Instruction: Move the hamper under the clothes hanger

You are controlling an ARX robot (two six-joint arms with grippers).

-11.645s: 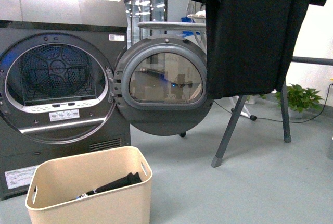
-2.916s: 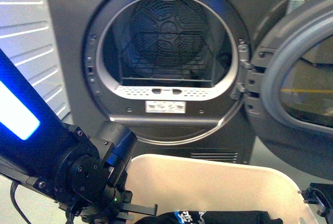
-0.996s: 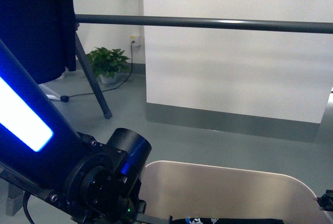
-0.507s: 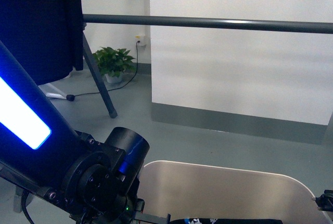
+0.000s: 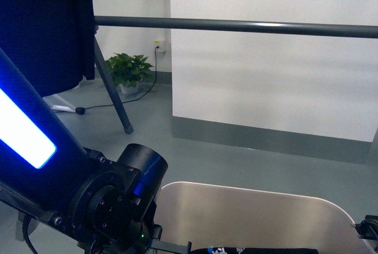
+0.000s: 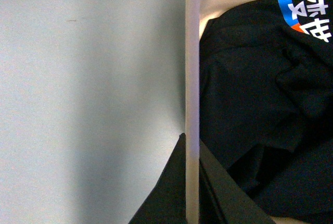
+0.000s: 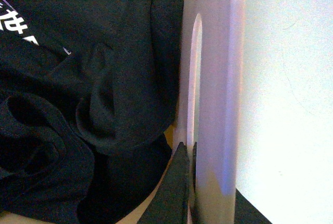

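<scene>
beige rectangular plastic hamper (image 5: 254, 212) sits near, low centre-right; bar of the dark grey metal clothes hanger (image 5: 236, 26) crosses above, farther off. black printed garment (image 6: 250, 104) inside. left pincer (image 6: 191, 148) clenched on hamper's left rim, right pincer (image 7: 208, 182) clenched on its right wall.

indoor laundry area, clothes hanger (image 5: 236, 26), hung dark garment (image 5: 41, 29)

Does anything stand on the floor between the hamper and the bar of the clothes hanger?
Nothing visible does. Bare floor lies between the hamper and the clothes hanger; its leg and the black shirt stand off to the left.
</scene>
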